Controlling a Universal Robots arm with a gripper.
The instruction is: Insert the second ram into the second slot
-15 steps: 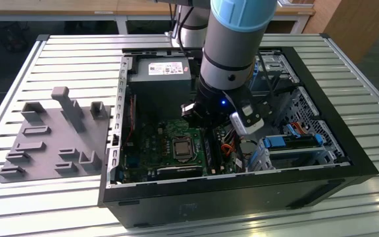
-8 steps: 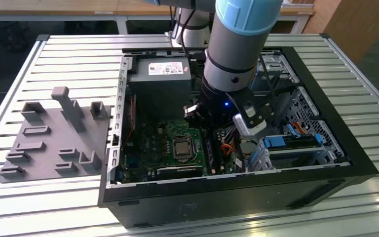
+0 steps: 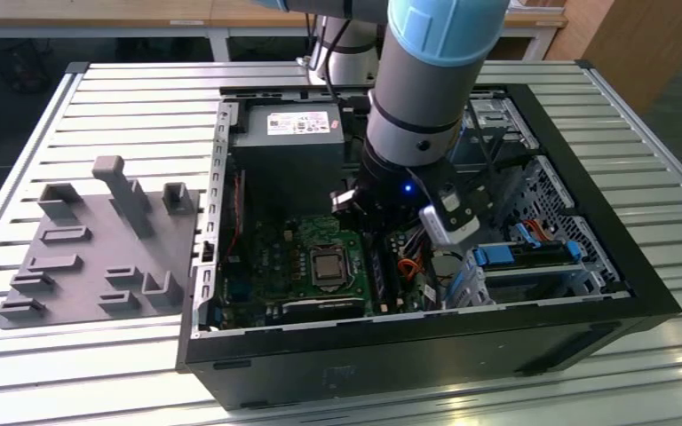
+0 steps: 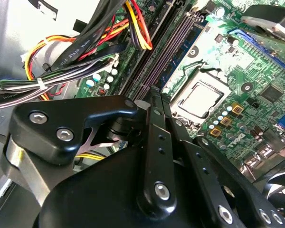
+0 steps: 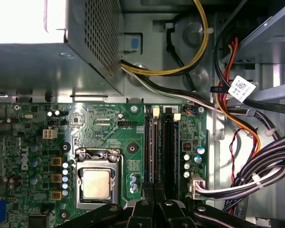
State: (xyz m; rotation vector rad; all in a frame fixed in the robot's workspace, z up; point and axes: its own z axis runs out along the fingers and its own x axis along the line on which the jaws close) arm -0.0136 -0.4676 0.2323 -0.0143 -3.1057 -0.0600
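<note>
At the exterior view's left sits a grey moulded plastic fixture tray [image 3: 92,266] on the slatted metal table [image 3: 128,98]; centre, an open black computer case [image 3: 436,355] holding the green motherboard [image 5: 104,128]. Over its pair of black memory slots [image 5: 168,152] hangs the black linkage gripper [image 5: 155,191], jaws drawn together; whether they pinch the second ram, a thin blue circuit-board stick, cannot be told, the linkage masking it. Hazard: pressing askew or against unopened white latches [image 5: 155,112] could crack the stick; bundled cables [image 5: 270,161] beside the slots could snag.
</note>
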